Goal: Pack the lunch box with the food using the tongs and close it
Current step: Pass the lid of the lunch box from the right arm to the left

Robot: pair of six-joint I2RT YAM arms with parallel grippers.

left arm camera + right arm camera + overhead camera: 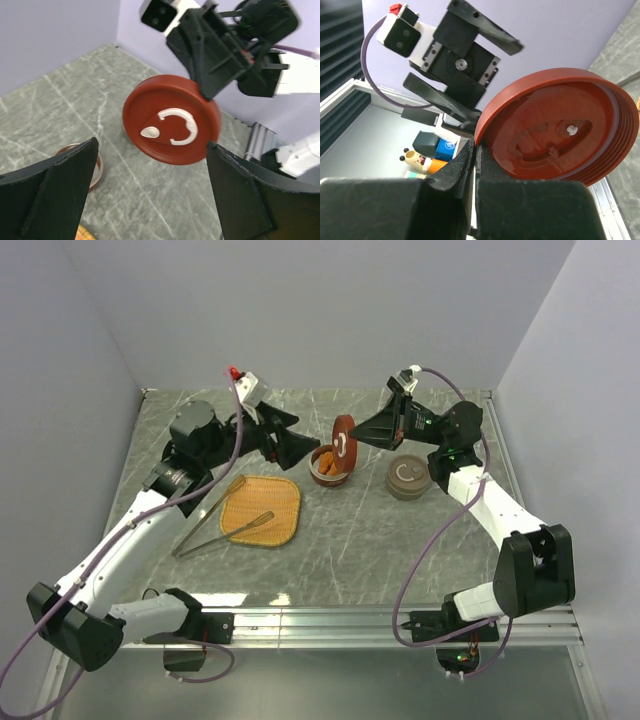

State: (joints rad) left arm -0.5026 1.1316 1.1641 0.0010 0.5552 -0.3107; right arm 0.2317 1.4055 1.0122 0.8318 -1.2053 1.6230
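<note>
Orange-brown nuggets (pixel 327 462) inside round lunch box (pixel 335 481); red lid (pixel 345 440) upright above; silver tongs (pixel 228 532) flat on table (pixel 360 540).

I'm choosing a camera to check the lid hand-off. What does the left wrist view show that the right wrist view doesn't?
Only the left wrist view: the red lid's outer face with its white ring pull, and part of a round container's rim low on the left.
Only the right wrist view: the lid's underside.
Both: the lid standing on edge, pinched at its rim by the shut right gripper, with the open left gripper facing it.
</note>
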